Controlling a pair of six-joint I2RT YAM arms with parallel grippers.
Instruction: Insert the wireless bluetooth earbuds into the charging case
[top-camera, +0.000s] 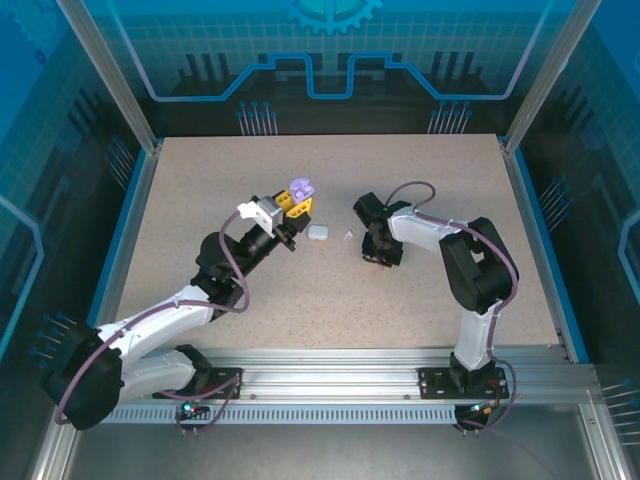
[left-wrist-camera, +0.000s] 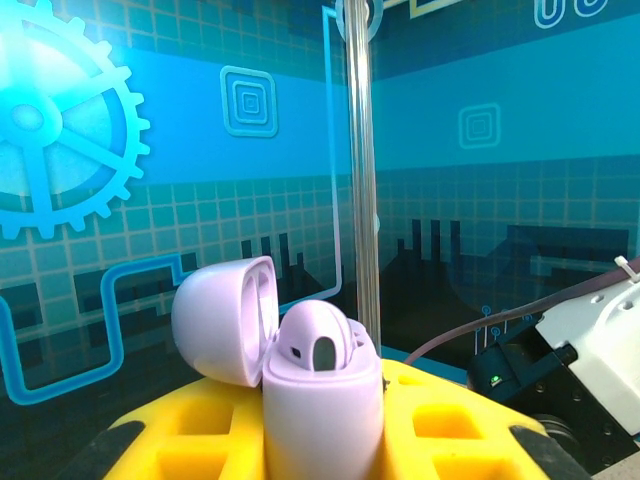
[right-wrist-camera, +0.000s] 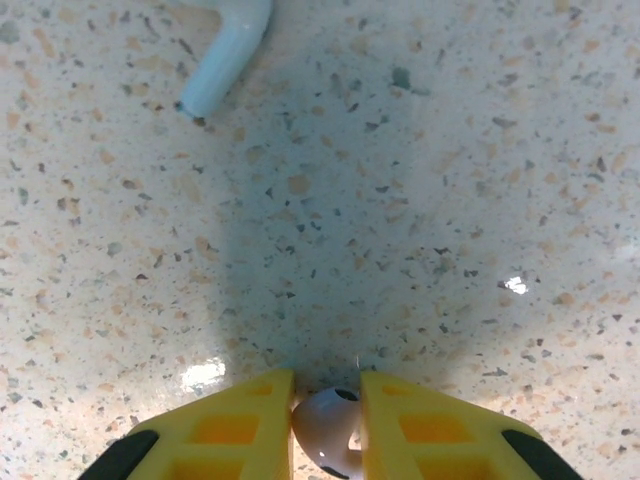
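My right pincer (right-wrist-camera: 327, 388) pinches a pale earbud (right-wrist-camera: 322, 428); lift it straight, unrotated, toward the open purple case (left-wrist-camera: 320, 395) my left pincer (left-wrist-camera: 322, 445) clamps.

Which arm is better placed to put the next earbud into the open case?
Right: the right claw grips an earbud on the table; the left claw holds the open purple case.
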